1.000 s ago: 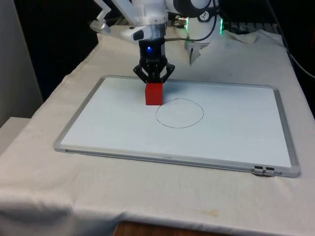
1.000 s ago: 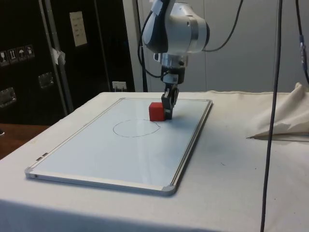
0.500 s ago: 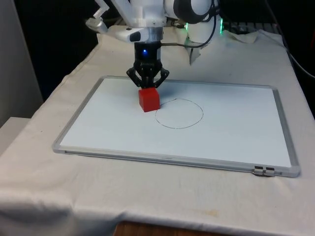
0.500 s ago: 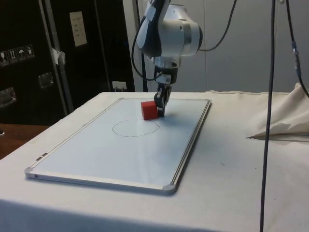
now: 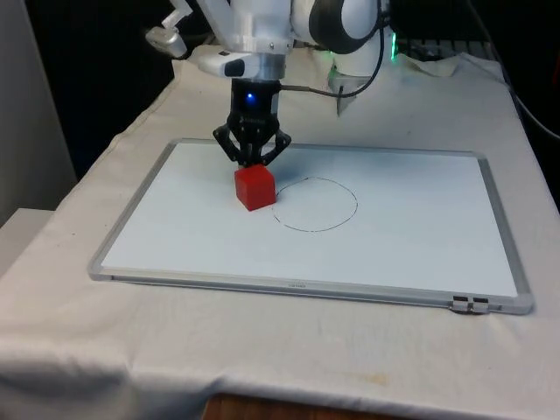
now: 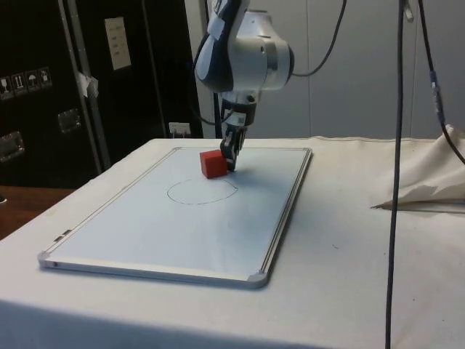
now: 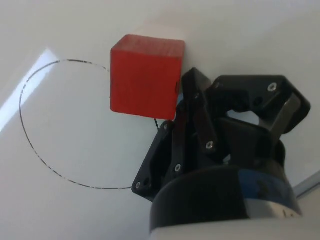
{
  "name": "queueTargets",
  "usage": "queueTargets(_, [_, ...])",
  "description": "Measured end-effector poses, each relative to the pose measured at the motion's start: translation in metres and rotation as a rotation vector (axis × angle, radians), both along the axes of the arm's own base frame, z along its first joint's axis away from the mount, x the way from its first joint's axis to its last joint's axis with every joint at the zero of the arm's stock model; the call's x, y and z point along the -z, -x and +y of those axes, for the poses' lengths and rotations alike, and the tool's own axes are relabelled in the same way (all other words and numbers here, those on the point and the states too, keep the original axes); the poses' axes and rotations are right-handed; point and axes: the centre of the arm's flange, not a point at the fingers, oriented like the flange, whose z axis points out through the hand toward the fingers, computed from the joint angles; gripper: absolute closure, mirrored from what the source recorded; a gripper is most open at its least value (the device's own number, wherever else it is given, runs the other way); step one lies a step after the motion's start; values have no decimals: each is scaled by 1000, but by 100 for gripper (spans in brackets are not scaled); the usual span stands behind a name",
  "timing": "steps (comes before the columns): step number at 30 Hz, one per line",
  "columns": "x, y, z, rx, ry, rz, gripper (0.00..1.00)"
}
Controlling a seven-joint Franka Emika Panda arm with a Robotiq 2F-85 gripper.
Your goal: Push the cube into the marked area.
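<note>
One red cube, resting flat on the whiteboard, just outside the drawn circle, at that ring's edge on the front view's left. One circle, thin dark line, empty inside. One black pincer, fingers pressed together, tips down at board level and touching the cube's far face; it grips nothing. One whiteboard, silver-framed, lying flat on a white cloth. One white arm above the pincer. Crumpled cloth lies well apart, at the side view's right edge.
</note>
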Motion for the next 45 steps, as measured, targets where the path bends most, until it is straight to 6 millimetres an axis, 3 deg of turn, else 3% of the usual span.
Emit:
queueTargets(9, [-20, -15, -12, -1, 8, -42, 100])
queueTargets(18, [-24, -29, -16, -8, 24, -62, 100])
queueTargets(45, [-37, -40, -17, -138, 4, -58, 100])
